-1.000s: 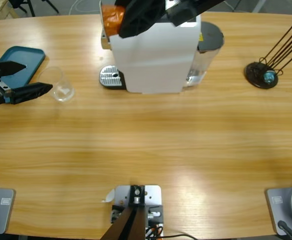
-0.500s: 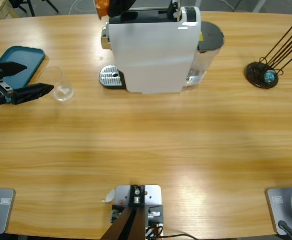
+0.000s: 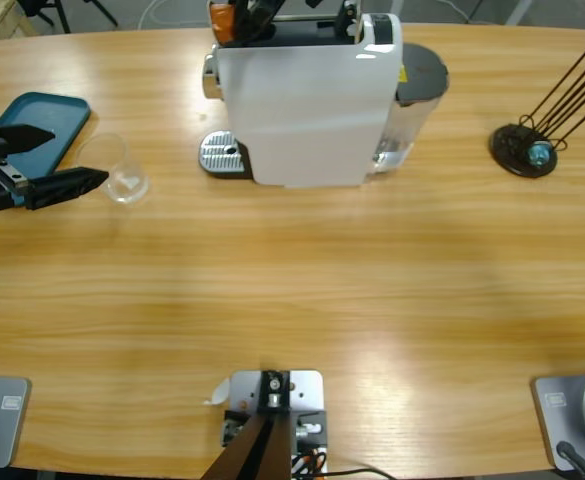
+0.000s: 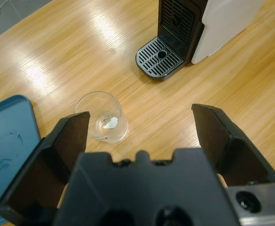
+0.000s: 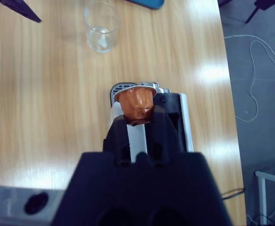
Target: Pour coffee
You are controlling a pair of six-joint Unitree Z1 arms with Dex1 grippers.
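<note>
Looking down the right end effector [image 5: 136, 121] you can see its jaws clamped on an orange coffee capsule [image 5: 136, 102], poised right above the top of the white coffee machine [image 3: 307, 100], whereas from overhead only a scrap of orange shows at the machine's upper left corner. The left end effector [image 3: 44, 160], jaws spread wide, hovers over the table [image 3: 292, 290] well to the left of the machine with the clear glass [image 4: 102, 116] just ahead of it and the teal tray [image 3: 34, 125] beside it. A second ago the right arm sprawled across the machine's top and hid it; now most of that top is uncovered, while the left end effector has stayed put.
</note>
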